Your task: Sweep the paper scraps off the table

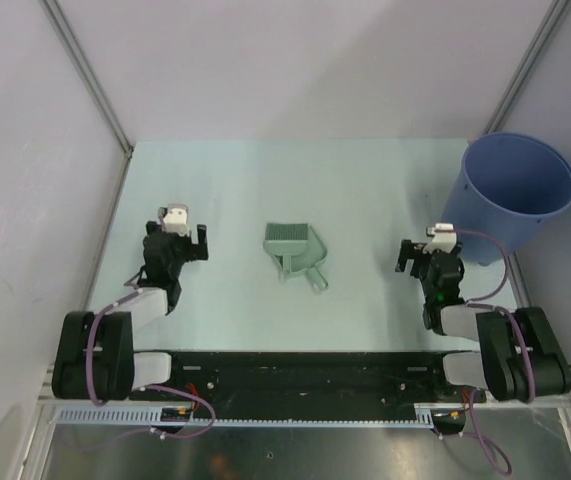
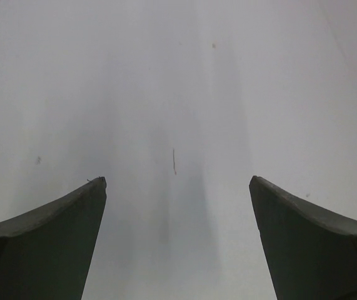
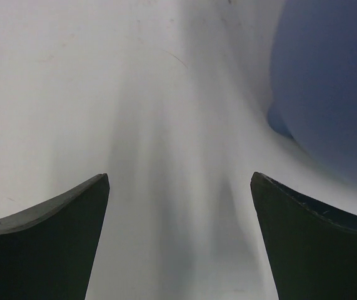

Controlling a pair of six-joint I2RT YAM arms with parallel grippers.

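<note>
Mint-green dustpan (image 1: 295,252) lies flat between the left gripper (image 1: 177,240) and the right gripper (image 1: 430,258), well apart from both, with its handle angled toward the right one. Tall blue bucket (image 1: 520,188) stands upright near the right gripper — ahead and to its right — mouth open upward.

pale table (image 1: 225,180) with dustpan (image 1: 295,255), blue bucket (image 1: 518,190)

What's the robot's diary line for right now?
left gripper open, empty | right gripper open, empty | dustpan on table between arms, untouched | blue bucket far right | paper scraps: none visible
</note>
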